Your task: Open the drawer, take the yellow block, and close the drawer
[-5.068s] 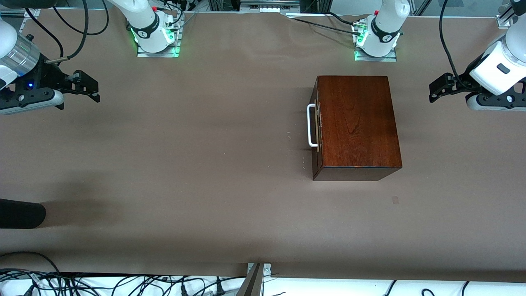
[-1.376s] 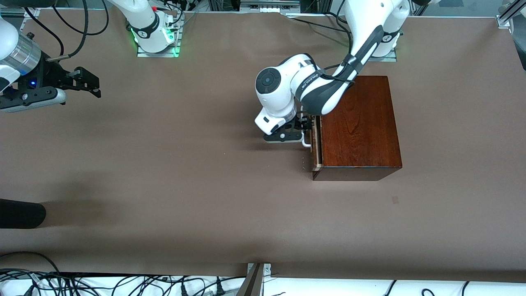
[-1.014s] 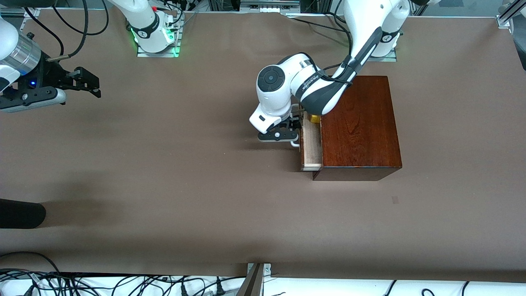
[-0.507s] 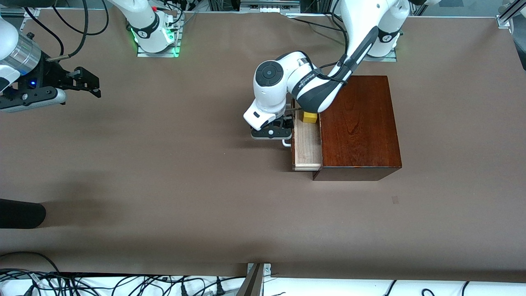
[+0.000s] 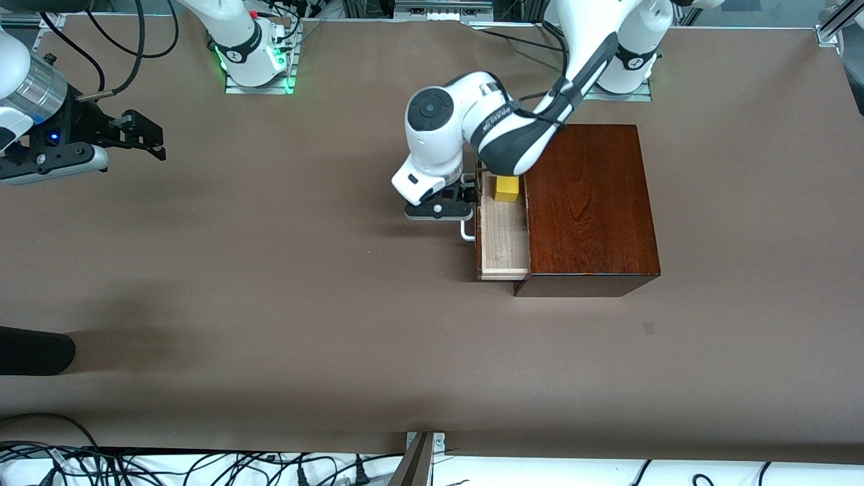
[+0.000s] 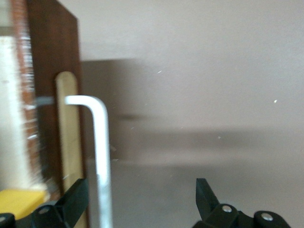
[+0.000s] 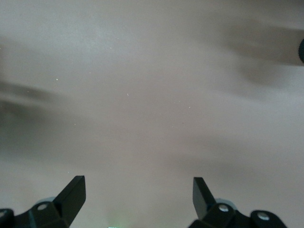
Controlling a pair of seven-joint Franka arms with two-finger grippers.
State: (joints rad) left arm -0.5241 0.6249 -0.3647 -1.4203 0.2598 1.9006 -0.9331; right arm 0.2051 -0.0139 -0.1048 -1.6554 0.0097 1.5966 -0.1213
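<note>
The mahogany box (image 5: 587, 202) stands toward the left arm's end of the table. Its drawer (image 5: 503, 243) is pulled out and shows a pale wood tray. The yellow block (image 5: 506, 188) sits in the tray's end farther from the front camera; it also shows in the left wrist view (image 6: 19, 202). My left gripper (image 5: 466, 202) is open at the drawer front (image 6: 52, 71). The white loop handle (image 6: 100, 156) passes between its fingers, close to one finger (image 6: 76, 197). My right gripper (image 5: 158, 145) is open and empty, and waits over the right arm's end of the table; the right wrist view (image 7: 139, 194) shows only bare table under it.
A dark rounded object (image 5: 34, 351) lies at the table's edge at the right arm's end, nearer to the front camera. Cables (image 5: 202, 469) run along the edge nearest the front camera. Brown paper (image 5: 304, 270) covers the table.
The drawer has slid further out of the box toward the right arm's end, with my left gripper at its handle. More of the yellow block shows. The right arm has not moved.
</note>
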